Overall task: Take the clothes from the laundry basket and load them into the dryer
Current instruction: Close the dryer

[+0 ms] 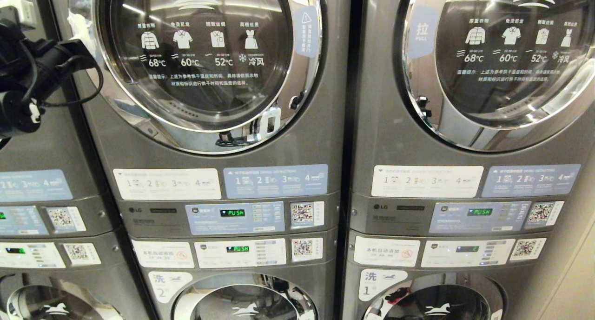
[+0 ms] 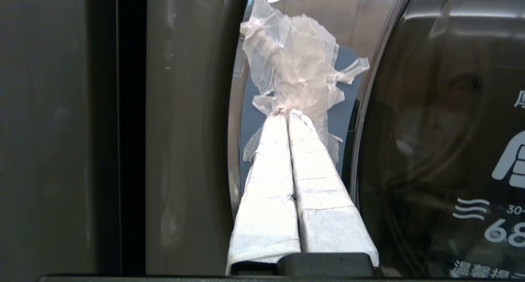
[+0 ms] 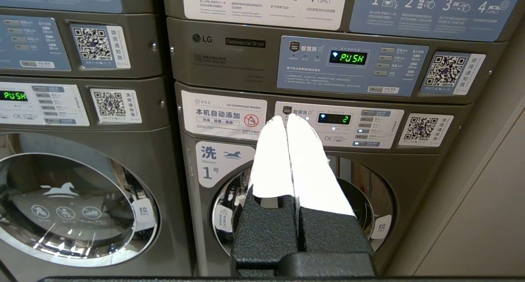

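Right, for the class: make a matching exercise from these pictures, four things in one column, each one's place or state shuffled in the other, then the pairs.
Things
1. left gripper
2. right gripper
3. dryer display above washer 1
4. washer 1 display

Places or states
A. shows a 2
B. tips against crumpled clear film at the dryer door's rim
C. reads PUSH
D. shut, pointing towards washer 1's control panel

Pairs: 1-B, 2-D, 3-C, 4-A
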{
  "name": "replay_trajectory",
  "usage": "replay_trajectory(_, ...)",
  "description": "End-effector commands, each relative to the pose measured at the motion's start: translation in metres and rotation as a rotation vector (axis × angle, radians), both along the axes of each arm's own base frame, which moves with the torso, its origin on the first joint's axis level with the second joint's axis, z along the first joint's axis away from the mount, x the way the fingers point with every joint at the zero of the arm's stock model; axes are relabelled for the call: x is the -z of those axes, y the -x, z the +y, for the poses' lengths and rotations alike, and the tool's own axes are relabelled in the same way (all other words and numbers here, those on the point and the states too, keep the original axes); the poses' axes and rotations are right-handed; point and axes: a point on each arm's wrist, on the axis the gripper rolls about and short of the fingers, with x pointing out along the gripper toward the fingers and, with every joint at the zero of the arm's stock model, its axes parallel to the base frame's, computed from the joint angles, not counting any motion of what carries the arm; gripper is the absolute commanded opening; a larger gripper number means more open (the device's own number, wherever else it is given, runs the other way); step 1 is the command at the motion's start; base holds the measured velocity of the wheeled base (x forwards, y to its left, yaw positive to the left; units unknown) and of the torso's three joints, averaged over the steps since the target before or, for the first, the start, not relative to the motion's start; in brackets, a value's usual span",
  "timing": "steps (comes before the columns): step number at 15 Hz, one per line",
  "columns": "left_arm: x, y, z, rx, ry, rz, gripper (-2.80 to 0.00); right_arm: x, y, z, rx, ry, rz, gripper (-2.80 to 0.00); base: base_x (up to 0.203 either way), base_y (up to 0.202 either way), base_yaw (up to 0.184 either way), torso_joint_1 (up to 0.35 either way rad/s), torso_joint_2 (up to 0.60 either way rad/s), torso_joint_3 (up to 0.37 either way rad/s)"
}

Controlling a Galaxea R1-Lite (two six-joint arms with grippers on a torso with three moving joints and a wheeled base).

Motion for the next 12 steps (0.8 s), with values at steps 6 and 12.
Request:
replay_trajectory(6,0.019,-0.013,-0.003,0.014,0.006,0.036,-2.8,0.0,0.0,0.0,0.001,0.001,0.0,-2.8,0.0,0.0,0.0,0.0,0.0,0.0)
replay_trajectory(12,-0.062,0.043,-0.011,-0.072,-0.029,-0.147,-2.8,0.0,0.0,0.0,0.0,0.001,0.0,-2.8,0.0,0.0,0.0,0.0,0.0,0.0)
